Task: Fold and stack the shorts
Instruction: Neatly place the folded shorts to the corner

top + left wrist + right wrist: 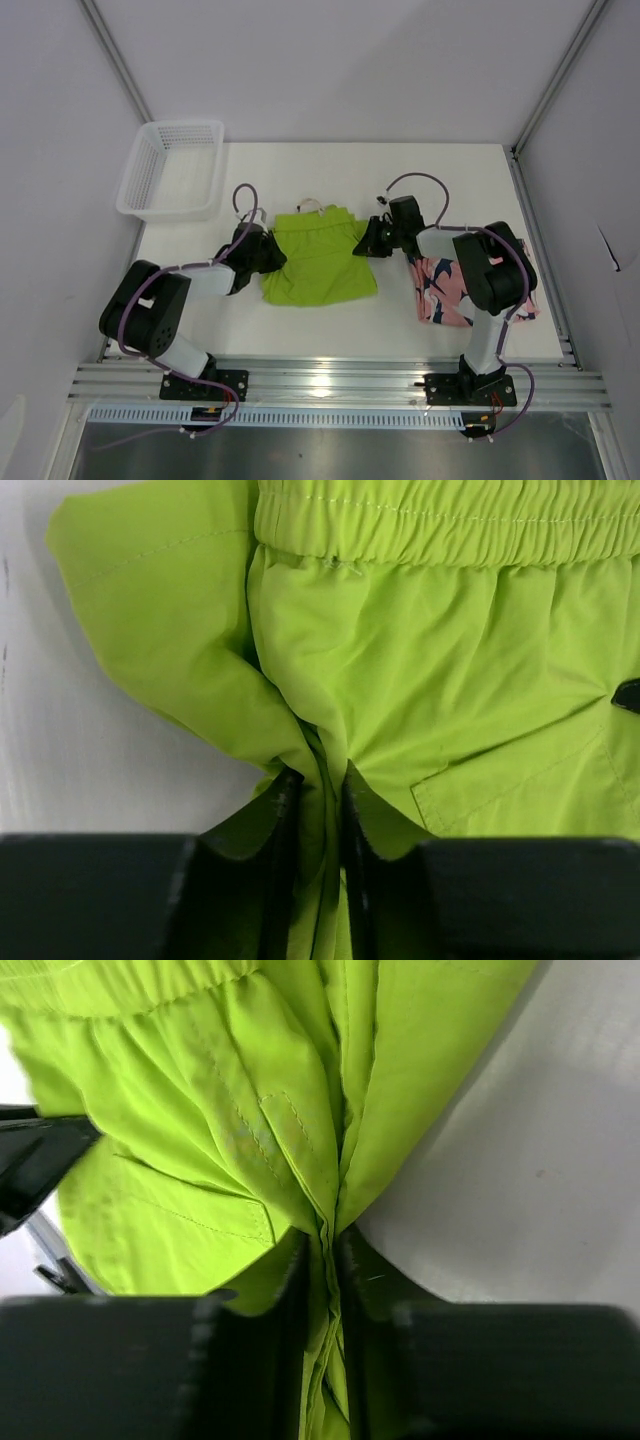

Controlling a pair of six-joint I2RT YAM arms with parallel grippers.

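While both arms reached inward over the table (330, 170), the lime-green shorts (318, 262) lay spread at its middle with the waist toward the far side. A white drawstring (311, 206) looped out past their far edge.

The left gripper (266, 250) sat at the shorts' left edge. The left wrist view showed its fingers (280, 880) clamped together on a pinched fold of green cloth. The elastic waistband (450, 525) ran across above the pinch, and bare table showed to the left of the fabric.

The right gripper (370, 238) sat at the shorts' right edge, near the waist corner. In the right wrist view its fingers were likewise closed on a gathered ridge of green cloth. A pocket flap (300, 1140) lay just above the pinch, with bare table to the right.

The coral-pink shorts (440, 285) lay near the table's right edge, partly hidden under the right arm. A strip of bare surface separated them from the green pair. A white mesh basket (135, 185) stood at the far left corner, well apart from both pairs. Open table ran along the far side behind the green shorts and along the near edge in front of them.
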